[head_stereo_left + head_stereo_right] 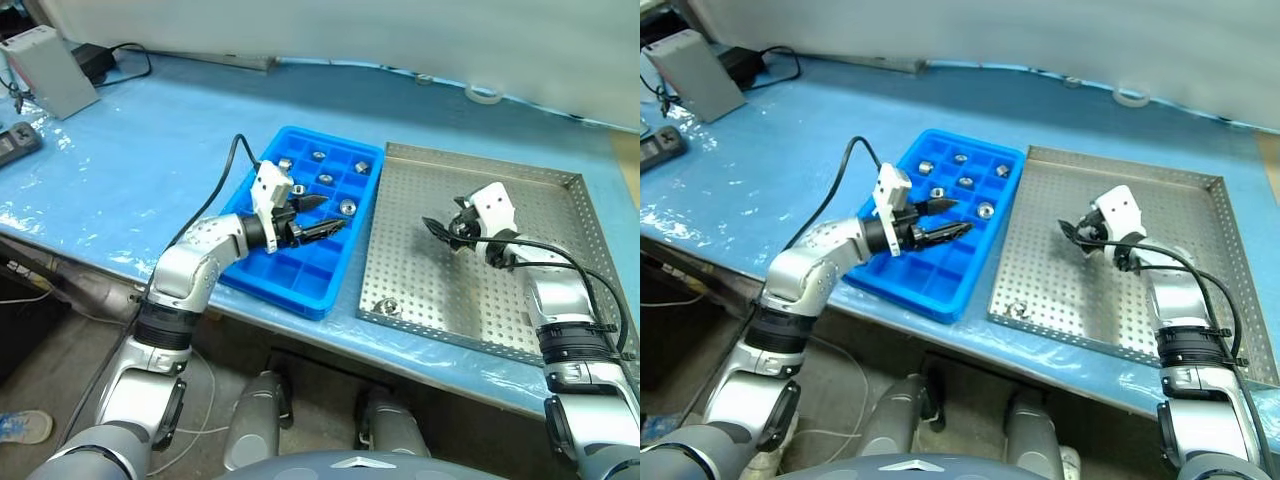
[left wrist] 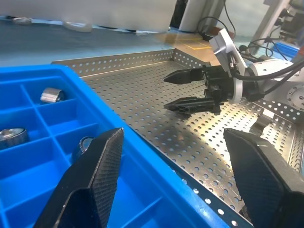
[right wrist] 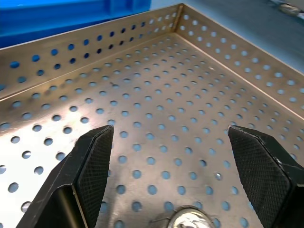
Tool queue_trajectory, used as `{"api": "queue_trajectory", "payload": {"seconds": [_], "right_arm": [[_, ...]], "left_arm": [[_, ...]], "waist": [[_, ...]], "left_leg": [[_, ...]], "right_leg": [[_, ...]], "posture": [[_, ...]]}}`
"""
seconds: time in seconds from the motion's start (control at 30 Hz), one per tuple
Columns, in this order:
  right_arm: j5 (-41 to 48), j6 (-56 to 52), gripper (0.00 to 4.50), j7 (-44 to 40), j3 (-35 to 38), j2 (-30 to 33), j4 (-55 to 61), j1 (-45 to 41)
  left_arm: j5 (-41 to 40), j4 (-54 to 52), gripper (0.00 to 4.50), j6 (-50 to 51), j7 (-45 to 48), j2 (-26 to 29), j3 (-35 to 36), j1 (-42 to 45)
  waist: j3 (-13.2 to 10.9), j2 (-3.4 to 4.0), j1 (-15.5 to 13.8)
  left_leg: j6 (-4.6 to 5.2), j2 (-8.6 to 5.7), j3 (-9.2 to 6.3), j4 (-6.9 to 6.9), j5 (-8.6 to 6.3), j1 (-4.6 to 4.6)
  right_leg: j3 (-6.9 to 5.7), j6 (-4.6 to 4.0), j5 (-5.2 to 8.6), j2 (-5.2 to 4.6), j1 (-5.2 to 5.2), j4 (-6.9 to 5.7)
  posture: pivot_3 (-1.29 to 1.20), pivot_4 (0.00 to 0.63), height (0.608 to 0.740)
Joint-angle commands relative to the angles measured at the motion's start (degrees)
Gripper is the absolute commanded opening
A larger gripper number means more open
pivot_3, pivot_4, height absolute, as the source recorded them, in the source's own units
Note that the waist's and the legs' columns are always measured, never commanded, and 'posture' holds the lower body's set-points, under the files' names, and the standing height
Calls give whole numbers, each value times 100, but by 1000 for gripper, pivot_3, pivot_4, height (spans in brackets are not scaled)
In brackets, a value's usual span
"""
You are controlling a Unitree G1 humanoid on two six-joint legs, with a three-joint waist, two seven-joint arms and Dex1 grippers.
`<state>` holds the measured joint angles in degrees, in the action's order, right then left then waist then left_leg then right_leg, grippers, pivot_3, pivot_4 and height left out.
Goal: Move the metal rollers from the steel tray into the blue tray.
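1. While both arms hang over the bench, the left gripper (image 1: 318,216) sits above the bright blue plastic compartment tray (image 1: 300,290), by the edge facing the large perforated steel tray (image 1: 560,260); fingers partly apart, nothing between them.
2. Right gripper (image 1: 447,228) hovers over the steel tray's middle, fingers spread wide, empty.
3. Small shiny metal rollers (image 1: 325,180): several rest in the blue tray's far compartments.
4. One roller (image 1: 388,307) lies at the steel tray's near corner beside the blue tray; another (image 3: 187,219) lies just under the right gripper.
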<state>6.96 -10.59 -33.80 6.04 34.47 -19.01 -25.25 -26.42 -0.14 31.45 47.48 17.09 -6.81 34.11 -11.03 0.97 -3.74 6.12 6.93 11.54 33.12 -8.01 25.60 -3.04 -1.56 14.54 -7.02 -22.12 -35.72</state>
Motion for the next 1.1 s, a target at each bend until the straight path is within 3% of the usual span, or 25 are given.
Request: {"api": "queue_trajectory", "payload": {"seconds": [0.03,0.43,0.6,0.63,0.67,0.73,0.87,1.1], "right_arm": [[69,77,4035,101,200,19,138,49],[102,136,4035,57,260,14,-606,364],[138,47,2819,-87,225,28,-488,545],[215,57,2819,-196,244,23,-445,574],[322,66,2265,-345,263,21,-332,637],[415,25,1721,-524,221,28,-81,744],[293,-165,1695,-350,145,4,3,552],[1077,-1123,1695,-1089,-368,-356,1766,46]], "left_arm": [[56,-14,3553,-166,93,-15,-31,115],[164,-42,3553,-124,33,-49,-25,73],[209,-34,3580,-129,17,-11,-14,67],[216,-32,3580,-133,16,-4,-6,62],[224,-31,3580,-139,12,1,3,57],[222,-14,3580,-134,-35,-8,48,53],[184,-43,3580,-94,-117,11,145,24],[-23,-425,3580,-90,-297,464,851,-92]], "waist": [[0,0,4],[1,1,7],[1,1,-12],[1,1,-11],[1,1,-13],[1,0,-17],[1,1,9],[0,2,158]], "left_leg": [[0,0,0,-1,0,-2],[8,-1,5,1,-4,-6],[6,0,5,-1,-5,-19],[8,-1,5,-1,-5,-19],[8,-1,5,-1,-6,-18],[9,-1,5,-1,-6,-18],[9,-1,5,-2,-6,-20],[1,1,4,-15,-1,-2]], "right_leg": [[0,0,0,0,1,0],[0,-1,0,-4,10,5],[0,0,0,-4,24,10],[0,0,0,-4,26,12],[0,0,0,-4,26,12],[0,0,0,-4,27,13],[0,0,0,-4,27,15],[0,0,0,-1,-6,7]], "posture": [[-62,150,740],[-70,150,740],[-70,150,740],[-71,150,740],[-71,150,740],[-68,150,740],[-67,150,740],[-34,150,740]]}}
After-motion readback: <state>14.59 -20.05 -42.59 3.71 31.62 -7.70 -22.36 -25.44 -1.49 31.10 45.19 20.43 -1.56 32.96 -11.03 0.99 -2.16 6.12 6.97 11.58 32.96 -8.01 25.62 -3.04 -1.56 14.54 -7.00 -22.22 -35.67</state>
